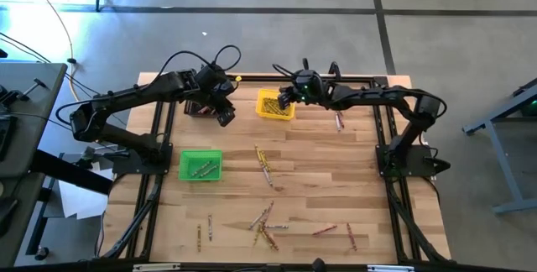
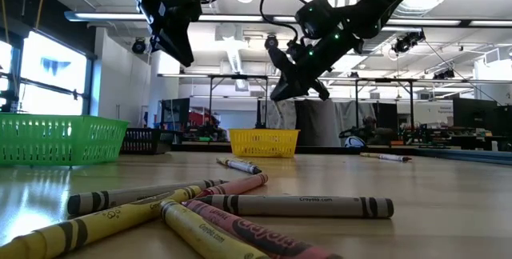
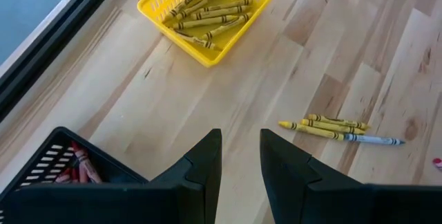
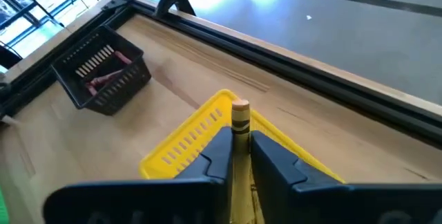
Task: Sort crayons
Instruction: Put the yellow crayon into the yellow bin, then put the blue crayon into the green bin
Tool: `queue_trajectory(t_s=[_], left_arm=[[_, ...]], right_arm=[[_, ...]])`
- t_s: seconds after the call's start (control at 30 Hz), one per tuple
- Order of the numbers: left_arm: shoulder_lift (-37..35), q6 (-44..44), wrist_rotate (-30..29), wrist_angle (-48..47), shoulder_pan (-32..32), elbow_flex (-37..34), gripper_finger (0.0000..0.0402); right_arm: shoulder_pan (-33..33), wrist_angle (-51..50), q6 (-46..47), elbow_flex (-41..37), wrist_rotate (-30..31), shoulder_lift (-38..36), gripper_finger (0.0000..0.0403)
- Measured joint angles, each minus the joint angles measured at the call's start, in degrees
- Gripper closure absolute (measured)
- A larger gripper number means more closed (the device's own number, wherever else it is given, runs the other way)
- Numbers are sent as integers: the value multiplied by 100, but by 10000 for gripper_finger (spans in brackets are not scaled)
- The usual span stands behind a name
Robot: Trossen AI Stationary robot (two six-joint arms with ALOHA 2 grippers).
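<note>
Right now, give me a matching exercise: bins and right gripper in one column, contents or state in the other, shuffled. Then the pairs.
Column 1
1. yellow bin
2. black bin
3. green bin
4. right gripper

Column 2
A. holds red crayons
B. has a yellow crayon upright between its fingers, above the yellow bin
C. holds several yellow crayons
D. sits on the left arm's side of the table, a few crayons inside, colour hard to tell

Pairs: 1-C, 2-A, 3-D, 4-B
</note>
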Motion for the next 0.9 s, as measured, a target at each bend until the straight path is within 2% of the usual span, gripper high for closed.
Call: queue_trajectory(t_s=[0.2, 0.37, 0.67, 0.8, 0.9], left_arm=[[0, 1, 2, 0, 0, 0, 316], [0, 4, 17, -35, 0, 0, 316], [0, 149, 19, -87, 0, 2, 316], [0, 188, 18, -74, 0, 2, 316], [0, 245, 17, -68, 0, 4, 316]], right_arm=[[-13, -8, -221, 0, -7, -13, 308], [-87, -666, -19, 0, -17, -430, 292], [-83, -4406, 1203, 4, -274, -1753, 295], [104, -5977, 1665, 4, -45, -1956, 305], [238, -6713, 1986, 4, 187, -1921, 309]])
